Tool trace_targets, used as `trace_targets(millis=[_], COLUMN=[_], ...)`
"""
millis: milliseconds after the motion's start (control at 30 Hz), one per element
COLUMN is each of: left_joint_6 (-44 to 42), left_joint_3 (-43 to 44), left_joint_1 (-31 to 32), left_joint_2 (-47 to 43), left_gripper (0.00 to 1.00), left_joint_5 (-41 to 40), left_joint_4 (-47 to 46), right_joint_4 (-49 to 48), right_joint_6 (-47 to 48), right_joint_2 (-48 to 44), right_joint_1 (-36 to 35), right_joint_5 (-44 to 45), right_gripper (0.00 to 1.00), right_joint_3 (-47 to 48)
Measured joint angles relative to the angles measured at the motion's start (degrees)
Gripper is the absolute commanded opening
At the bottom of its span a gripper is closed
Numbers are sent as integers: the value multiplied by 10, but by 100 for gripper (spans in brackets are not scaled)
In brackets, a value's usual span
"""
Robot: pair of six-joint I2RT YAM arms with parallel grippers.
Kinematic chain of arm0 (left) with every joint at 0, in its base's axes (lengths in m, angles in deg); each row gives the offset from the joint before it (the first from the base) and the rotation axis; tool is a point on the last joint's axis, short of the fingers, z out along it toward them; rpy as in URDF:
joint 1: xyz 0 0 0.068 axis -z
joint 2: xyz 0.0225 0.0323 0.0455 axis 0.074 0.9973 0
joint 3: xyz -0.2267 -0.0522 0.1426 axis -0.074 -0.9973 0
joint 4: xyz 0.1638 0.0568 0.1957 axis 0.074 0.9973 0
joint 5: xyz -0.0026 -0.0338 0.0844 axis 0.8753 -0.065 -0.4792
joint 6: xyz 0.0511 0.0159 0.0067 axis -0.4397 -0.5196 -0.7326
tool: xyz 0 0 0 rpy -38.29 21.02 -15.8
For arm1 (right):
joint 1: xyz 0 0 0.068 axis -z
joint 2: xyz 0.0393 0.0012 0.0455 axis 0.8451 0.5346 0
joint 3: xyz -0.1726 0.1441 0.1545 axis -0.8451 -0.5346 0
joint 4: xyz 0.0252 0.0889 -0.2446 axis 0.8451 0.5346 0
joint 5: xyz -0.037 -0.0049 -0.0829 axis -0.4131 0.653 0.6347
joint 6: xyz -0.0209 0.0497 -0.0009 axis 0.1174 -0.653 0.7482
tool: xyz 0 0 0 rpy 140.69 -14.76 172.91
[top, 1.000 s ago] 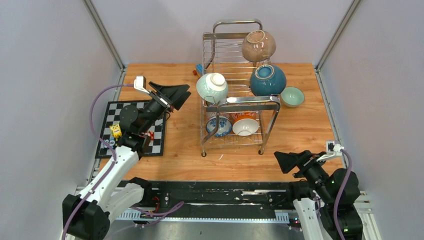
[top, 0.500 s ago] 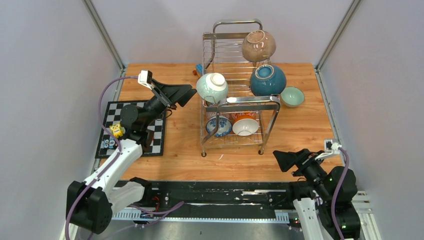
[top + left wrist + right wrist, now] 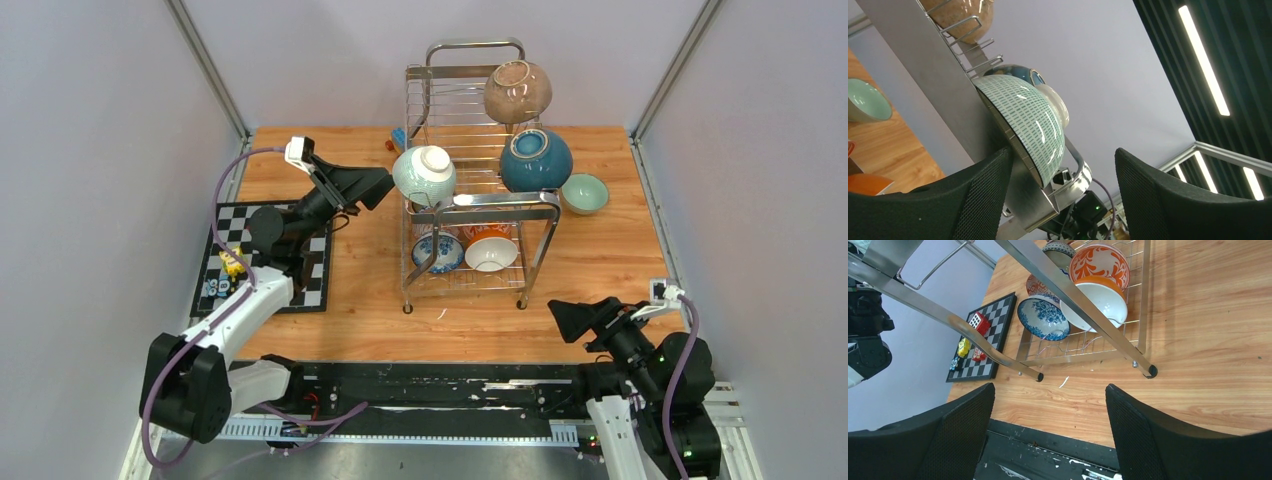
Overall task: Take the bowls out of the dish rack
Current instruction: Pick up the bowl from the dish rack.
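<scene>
The bowls were mostly lodged in the large two-tier chrome wire dish rack (image 3: pixel 500 205) at the middle of the wooden table (image 3: pixel 600 270). A pale mint-green dashed ceramic bowl (image 3: pixel 424 175), a dark teal glazed bowl (image 3: pixel 536 160) and a speckled brown bowl (image 3: pixel 518 92) sat on the upper tier. A blue-and-white patterned bowl (image 3: pixel 438 252) and an orange-and-white bowl (image 3: pixel 491 252) sat on the lower. A plain mint-green bowl (image 3: pixel 584 193) was set on the table just beside the rack's right side. The left claw (image 3: pixel 372 184) was held open and empty, near the dashed bowl but apart from it. The right claw (image 3: pixel 1049 387) was likewise spread open, gripping nothing, low near the rack's front right leg. The step in hand was judged to be the reach for the dashed bowl. The next move would call for the fingers to be brought around its rim, closed, and the bowl lifted clear of the prongs.
</scene>
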State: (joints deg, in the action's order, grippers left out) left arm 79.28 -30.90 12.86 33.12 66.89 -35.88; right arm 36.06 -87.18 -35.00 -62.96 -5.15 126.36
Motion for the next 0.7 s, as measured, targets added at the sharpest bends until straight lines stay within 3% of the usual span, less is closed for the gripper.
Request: trace_targets(millis=[700], left_joint_6=[71], left_joint_3=[29], left_joint_1=[12], left_joint_2=[90], left_gripper=[61], left_joint_5=[16], left_joint_4=[-146], right_joint_4=[-4], right_joint_6=[0], right_joint_2=[0], right_joint_1=[0], right_joint_5=[8], right_gripper=[81], right_joint_3=[-7])
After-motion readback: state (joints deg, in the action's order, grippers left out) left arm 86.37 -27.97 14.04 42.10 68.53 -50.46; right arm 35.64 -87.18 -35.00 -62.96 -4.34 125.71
